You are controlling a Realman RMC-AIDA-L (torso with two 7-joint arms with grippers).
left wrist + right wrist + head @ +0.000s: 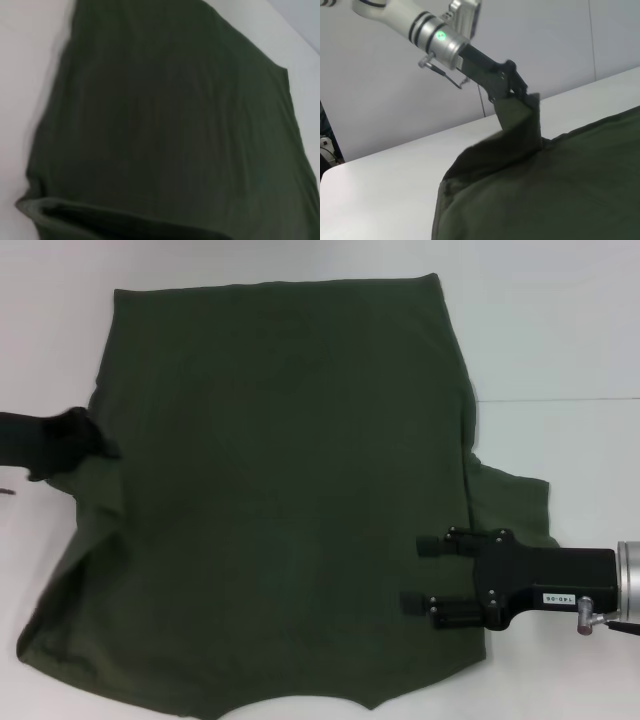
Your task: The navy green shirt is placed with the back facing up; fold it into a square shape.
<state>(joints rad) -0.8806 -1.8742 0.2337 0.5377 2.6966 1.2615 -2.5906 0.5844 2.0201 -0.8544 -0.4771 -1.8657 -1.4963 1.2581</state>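
Shirt first: the large, plain, dark olive-green short-sleeved T-shirt of soft matte fabric (pixel 290 490) lies spread on the white table (pixel 560 330), its long axis running from twelve o'clock to six o'clock in the head view. At nine o'clock the black left gripper (pixel 85 445) is clenched on the shirt's left edge; the right wrist view shows that gripper (pixel 522 95) holding a flap of cloth lifted clear of the table, so this side is the one in hand. From those jaws the body of the shirt lies toward three o'clock, across the short axis, and a fold would likely carry the edge that way. At about four o'clock the black right gripper (pixel 440 575) hovers over the shirt's right part, just inside the sleeve, fingers spread apart and grasping nothing.
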